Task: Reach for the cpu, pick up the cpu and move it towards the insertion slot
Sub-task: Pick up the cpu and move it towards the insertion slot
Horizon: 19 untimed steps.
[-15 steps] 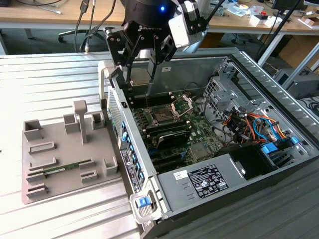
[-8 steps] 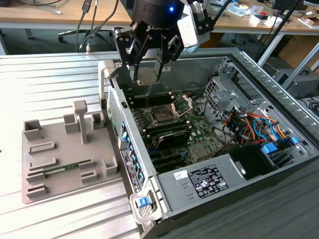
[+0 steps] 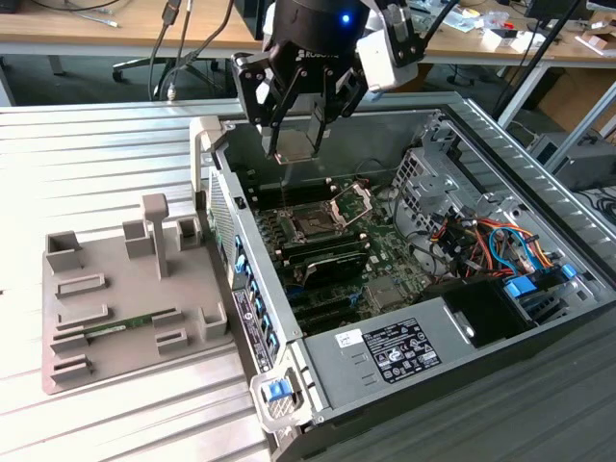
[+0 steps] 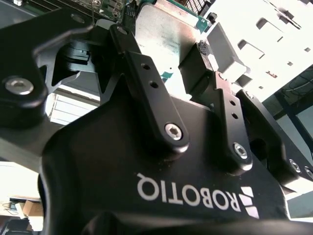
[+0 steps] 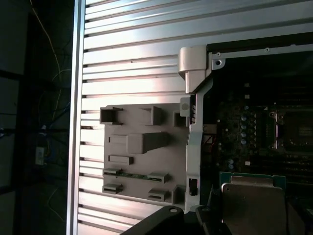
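The gripper [image 3: 298,127] hangs in the upper middle of the exterior view, clamped on the chip [image 3: 292,144], silvery face showing, over the open computer case [image 3: 252,298]. Near the frame's centre lies the socket [image 3: 315,224], uncovered, just below the chip, well apart from it.

Grey tray [image 3: 123,271] holds a green memory stick [image 3: 130,324].

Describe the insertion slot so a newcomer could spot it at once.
Find the open computer case on the exterior view's right, then the green motherboard inside it. The insertion slot is the dark square socket on that board. Unlike the long black memory slots beside it, it is square, ringed by a silvery frame with a raised hinged bracket.
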Motion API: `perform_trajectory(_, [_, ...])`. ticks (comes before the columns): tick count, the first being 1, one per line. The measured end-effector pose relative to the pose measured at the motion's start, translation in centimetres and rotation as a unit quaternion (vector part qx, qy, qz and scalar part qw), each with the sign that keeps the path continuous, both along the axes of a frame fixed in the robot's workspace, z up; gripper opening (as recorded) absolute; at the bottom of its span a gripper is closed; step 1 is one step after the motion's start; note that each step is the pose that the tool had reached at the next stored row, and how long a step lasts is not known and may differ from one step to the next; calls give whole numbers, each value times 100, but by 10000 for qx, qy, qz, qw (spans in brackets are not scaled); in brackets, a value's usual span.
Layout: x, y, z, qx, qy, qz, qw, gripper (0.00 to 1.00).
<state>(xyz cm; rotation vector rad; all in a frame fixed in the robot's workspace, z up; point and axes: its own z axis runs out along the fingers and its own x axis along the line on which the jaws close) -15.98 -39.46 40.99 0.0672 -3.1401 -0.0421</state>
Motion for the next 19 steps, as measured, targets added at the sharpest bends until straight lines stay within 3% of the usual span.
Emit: perform_trajectory(19, [229, 0, 0, -3, 1, 0, 10000, 55])
